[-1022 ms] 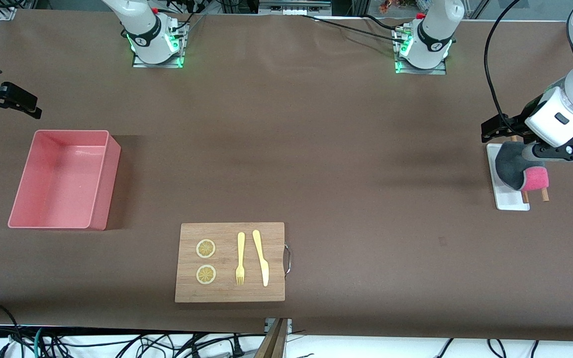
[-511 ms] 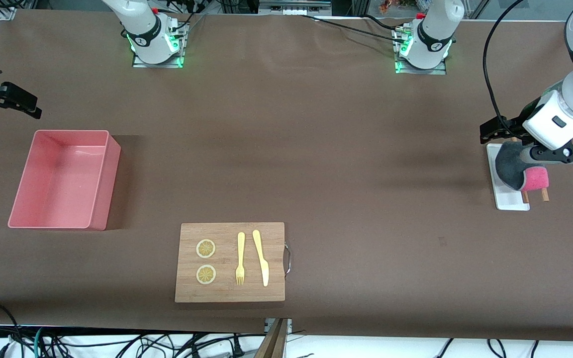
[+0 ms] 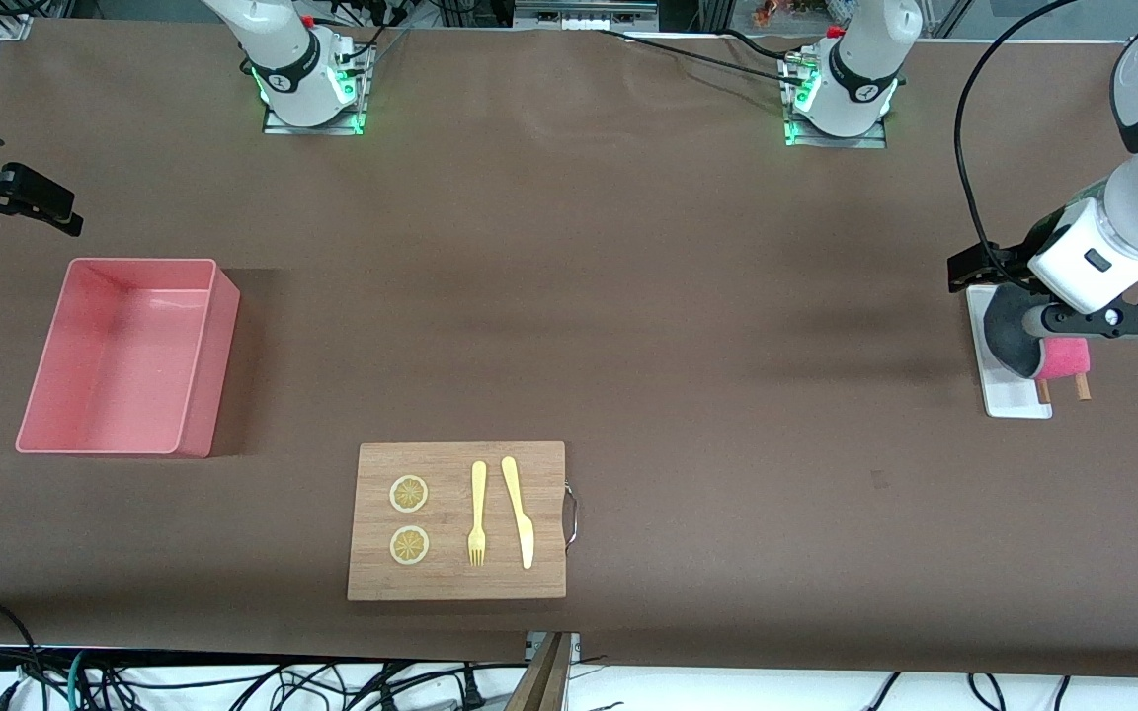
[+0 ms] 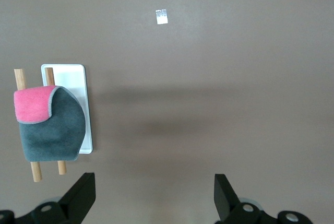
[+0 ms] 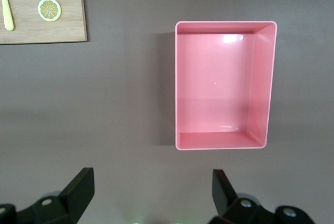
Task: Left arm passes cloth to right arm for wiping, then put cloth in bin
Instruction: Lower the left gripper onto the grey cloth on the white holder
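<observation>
**Soft cloth draped on a small rack, both tools wide and empty**

A long brown bench (image 3: 628, 296) fills the scene. Largest on it is the bin (image 3: 124, 355), a salmon-pink tub with smooth walls, standing empty toward the right arm's end. Nearer the front camera, around the middle of the bench, lies a wooden cutting board (image 3: 457, 520) carrying two lemon slices (image 3: 409, 518), a yellow fork (image 3: 477, 513) and a yellow knife (image 3: 520, 512).

Toward the left arm's end sits a white tray (image 4: 73, 85) with two wooden rods (image 4: 27, 125) laid across it. The cloth (image 4: 52, 127) hangs over those rods, dark grey side out, with one corner folded back to show bright pink.

The left tool (image 4: 154, 203) hovers above the tray and cloth, partly covering them in the front view, fingers spread wide and holding nothing. The right tool (image 5: 151, 198) waits over the bench just beside the bin, also wide and empty.

The cloth looks light, limp and not at all fragile (it sags over the rods and would likely droop from any grip). Its fabric probably offers good friction. A sensible place to take hold seems to be the raised grey fold between or above the rods, pinching through both layers, rather than the flat edge against the tray, where the fingers might catch a rod.
</observation>
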Robot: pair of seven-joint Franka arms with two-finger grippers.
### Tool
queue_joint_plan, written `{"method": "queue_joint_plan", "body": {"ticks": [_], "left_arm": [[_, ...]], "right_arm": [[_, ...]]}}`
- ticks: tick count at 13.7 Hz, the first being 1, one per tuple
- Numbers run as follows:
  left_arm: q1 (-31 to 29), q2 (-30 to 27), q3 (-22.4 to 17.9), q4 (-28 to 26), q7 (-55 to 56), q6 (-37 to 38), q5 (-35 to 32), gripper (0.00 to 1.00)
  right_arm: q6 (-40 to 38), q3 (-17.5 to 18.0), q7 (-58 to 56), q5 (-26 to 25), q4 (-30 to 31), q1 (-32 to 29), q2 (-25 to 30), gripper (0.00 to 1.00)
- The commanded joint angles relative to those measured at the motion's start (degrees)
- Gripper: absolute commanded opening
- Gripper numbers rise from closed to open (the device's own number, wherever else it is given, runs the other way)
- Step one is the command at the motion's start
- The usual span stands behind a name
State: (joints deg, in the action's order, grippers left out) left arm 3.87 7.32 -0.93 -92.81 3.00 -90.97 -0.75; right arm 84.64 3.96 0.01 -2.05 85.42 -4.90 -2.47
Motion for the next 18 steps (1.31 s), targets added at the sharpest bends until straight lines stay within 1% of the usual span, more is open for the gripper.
{"method": "queue_joint_plan", "body": {"ticks": [1,2,3,4,5,7,8,9,10,11,13,14,15,16,18], "left_arm": [[-0.26,3.21,-0.47,1.58,-0.01,1.24,-0.65,1.0],[-0.26,4.62,-0.47,1.58,-0.01,1.24,-4.4,1.0],[0.0,5.85,-0.3,1.23,-0.01,1.58,-9.74,1.0],[0.26,7.26,-0.12,1.05,-0.01,3.24,-14.32,1.0],[0.18,9.01,-0.12,1.14,-0.36,4.56,-17.41,1.0],[-0.26,12.17,-0.3,0.52,-2.98,4.84,-22.51,1.0],[-0.26,14.19,-0.21,0.35,-3.43,5.62,-27.41,1.0],[-0.35,15.95,-0.21,0.0,-3.18,5.37,-30.59,1.0],[-0.79,17.54,-0.21,-0.01,-3.17,4.32,-31.93,1.0],[-1.23,18.34,-0.21,-0.88,-3.26,1.96,-33.34,1.0],[-2.45,18.78,-0.21,-4.73,-3.09,-5.4,-37.11,1.0],[-3.07,18.78,-0.3,-6.75,-3.09,-9.45,-39.65,1.0],[-3.77,18.78,-0.21,-8.86,-3.0,-12.88,-43.77,1.0],[-4.56,18.7,-0.21,-10.71,-2.65,-15.61,-46.42,1.0],[-4.75,18.61,-0.21,-13.97,-0.82,-17.74,-48.46,1.0]], "right_arm": [[0.08,-0.18,-0.71,0.82,-0.17,0.06,0.18,1.0],[0.17,-0.18,-0.71,0.82,-0.26,-0.02,0.18,1.0],[0.35,-0.18,-0.71,0.82,-0.17,-0.02,0.01,1.0],[0.43,-0.18,-0.8,0.82,-0.17,-0.02,0.0,1.0],[0.44,-0.18,-0.8,0.82,-0.17,-0.02,0.0,1.0],[0.44,-0.18,-0.8,0.73,-0.17,-0.02,0.0,1.0],[0.35,-0.18,-0.8,0.73,-0.17,-0.11,0.0,1.0],[0.35,-0.27,-0.8,0.82,-0.17,-0.2,0.0,1.0],[0.43,-0.27,-0.8,0.73,-0.26,-0.2,0.0,1.0],[0.44,-0.27,-0.8,0.82,-0.17,-0.11,0.0,1.0],[0.44,-0.27,-0.71,0.82,-0.17,-0.11,0.0,1.0],[0.44,-0.27,-0.71,0.82,-0.17,-0.11,0.0,1.0],[0.44,-0.18,-0.71,0.82,-0.26,-0.02,0.0,1.0],[0.44,-0.09,-0.71,0.73,-0.26,0.06,0.0,1.0],[0.44,-0.09,-0.71,0.73,-0.26,0.15,0.0,1.0]]}}
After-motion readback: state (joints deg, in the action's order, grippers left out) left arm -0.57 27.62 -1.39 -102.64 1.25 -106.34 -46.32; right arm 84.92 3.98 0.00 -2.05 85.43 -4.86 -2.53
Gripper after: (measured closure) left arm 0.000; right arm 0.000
